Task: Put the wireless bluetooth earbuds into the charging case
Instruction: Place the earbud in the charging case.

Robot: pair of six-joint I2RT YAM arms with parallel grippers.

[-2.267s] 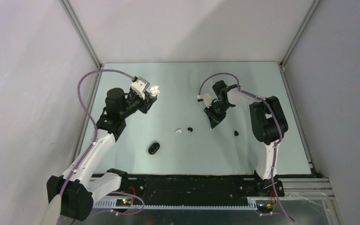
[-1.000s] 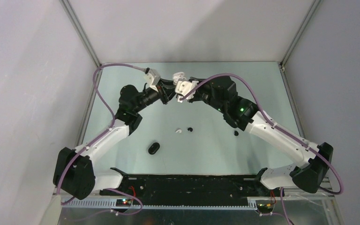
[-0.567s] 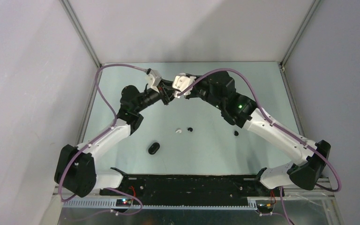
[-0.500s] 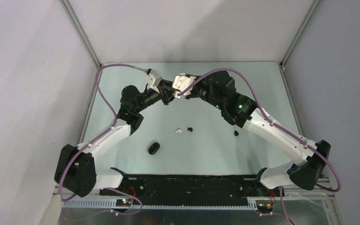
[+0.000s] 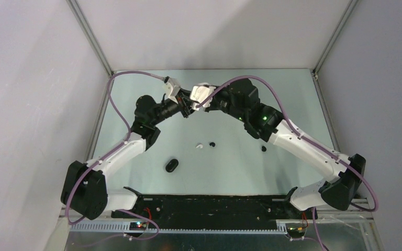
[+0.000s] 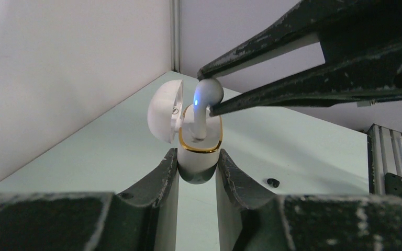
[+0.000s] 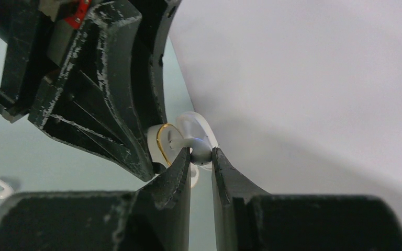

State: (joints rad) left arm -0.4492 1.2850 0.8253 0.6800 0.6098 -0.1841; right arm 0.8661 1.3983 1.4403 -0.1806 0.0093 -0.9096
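Above pale tabletop [image 6: 110, 151], right hand [image 7: 201, 152] pinches white earbud [image 6: 208, 92], stem inside case [image 6: 199, 159].

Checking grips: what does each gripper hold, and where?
Left gripper clamps the white gold-rimmed charging case by its lower body; right gripper pinches a white earbud by its head.

Bright even diffuse light w/ soft shadows; wrist-view fg blurry, top view sharp, blue glow on earbud [image 6: 208, 93]

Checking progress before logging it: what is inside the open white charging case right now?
A white earbud, pinched by the right gripper, has its stem down inside the white case, with its head above the gold rim. Anything else inside is hidden by the bud and rim.
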